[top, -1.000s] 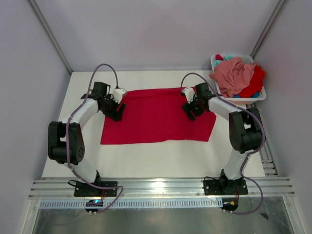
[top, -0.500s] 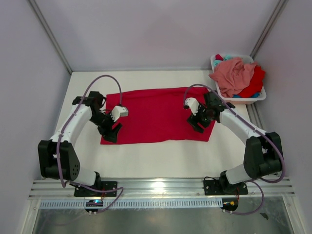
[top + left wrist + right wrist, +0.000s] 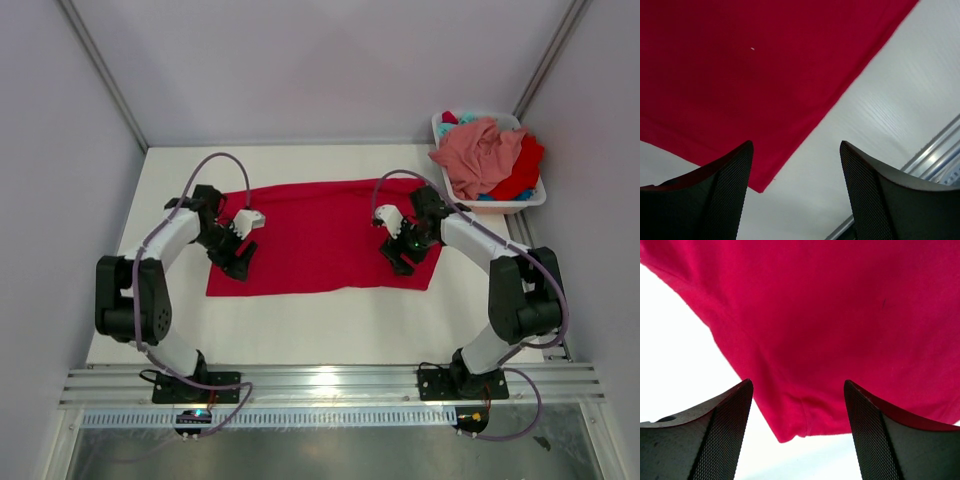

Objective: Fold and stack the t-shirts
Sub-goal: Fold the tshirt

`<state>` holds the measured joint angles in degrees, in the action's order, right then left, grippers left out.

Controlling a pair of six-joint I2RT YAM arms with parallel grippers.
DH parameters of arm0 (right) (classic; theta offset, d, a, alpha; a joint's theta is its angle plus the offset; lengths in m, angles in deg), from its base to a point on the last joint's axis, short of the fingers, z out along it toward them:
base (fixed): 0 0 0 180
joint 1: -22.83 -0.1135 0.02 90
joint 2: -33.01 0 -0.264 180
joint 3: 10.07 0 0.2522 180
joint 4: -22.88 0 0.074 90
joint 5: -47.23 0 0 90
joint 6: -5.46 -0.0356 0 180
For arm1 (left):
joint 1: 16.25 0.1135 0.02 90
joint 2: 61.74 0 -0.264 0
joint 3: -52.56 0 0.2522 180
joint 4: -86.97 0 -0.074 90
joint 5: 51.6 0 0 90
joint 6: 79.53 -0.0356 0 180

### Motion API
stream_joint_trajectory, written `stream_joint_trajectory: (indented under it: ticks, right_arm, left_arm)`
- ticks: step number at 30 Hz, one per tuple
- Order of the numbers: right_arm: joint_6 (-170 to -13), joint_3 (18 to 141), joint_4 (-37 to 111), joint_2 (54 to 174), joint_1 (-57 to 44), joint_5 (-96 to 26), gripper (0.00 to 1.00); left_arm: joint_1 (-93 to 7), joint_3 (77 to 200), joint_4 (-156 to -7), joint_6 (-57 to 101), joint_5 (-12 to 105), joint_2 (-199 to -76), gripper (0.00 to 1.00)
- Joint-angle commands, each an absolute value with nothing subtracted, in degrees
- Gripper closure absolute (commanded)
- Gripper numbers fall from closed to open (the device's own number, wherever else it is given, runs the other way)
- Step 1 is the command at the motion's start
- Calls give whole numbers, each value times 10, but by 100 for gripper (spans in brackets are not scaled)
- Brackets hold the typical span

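On the white worktop (image 3: 330,325), the left gripper (image 3: 238,262) hangs over the near left corner of the bright red cloth t-shirt (image 3: 320,235), and the right gripper (image 3: 398,260) over its near right corner. Both stand spread with nothing between the jaws. In each wrist view a corner of the red cloth lies flat below the gap. The shirt is a flat rectangle in mid-worktop, its long axis running left to right; the collar end cannot be told. At the far right, a white plastic basket (image 3: 530,203) holds crumpled salmon pink (image 3: 480,150), red (image 3: 522,165) and teal (image 3: 466,120) shirts.
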<state>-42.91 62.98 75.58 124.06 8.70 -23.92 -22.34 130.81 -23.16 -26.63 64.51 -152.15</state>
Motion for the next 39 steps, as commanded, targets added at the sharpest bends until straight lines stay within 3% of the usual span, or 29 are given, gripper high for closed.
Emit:
stream_joint_trajectory:
  ticks: [1, 6, 16, 19, 21, 31, 39]
  right_arm:
    - [-446, 661, 739, 1263, 85, -234, 23]
    - [-481, 684, 704, 1293, 84, -241, 22]
    - [-480, 704, 711, 1358, 84, -237, 23]
    - [-475, 705, 711, 1361, 83, -240, 22]
    - [-474, 709, 710, 1358, 84, -242, 16]
    - [-496, 759, 707, 1378, 84, -227, 12]
    - [-497, 744, 703, 1389, 84, -242, 7]
  left_arm:
    - [-225, 1330, -319, -185, 615, -1587, 28]
    - [-225, 1362, -344, -127, 612, -1657, 28]
    - [-226, 1359, -298, -154, 631, -1703, 29]
    - [-226, 1346, -268, -182, 626, -1698, 29]
    - [-227, 1329, -244, -203, 623, -1687, 30]
    - [-227, 1244, -177, -251, 628, -1582, 32]
    - [-227, 1224, -182, -250, 627, -1564, 32]
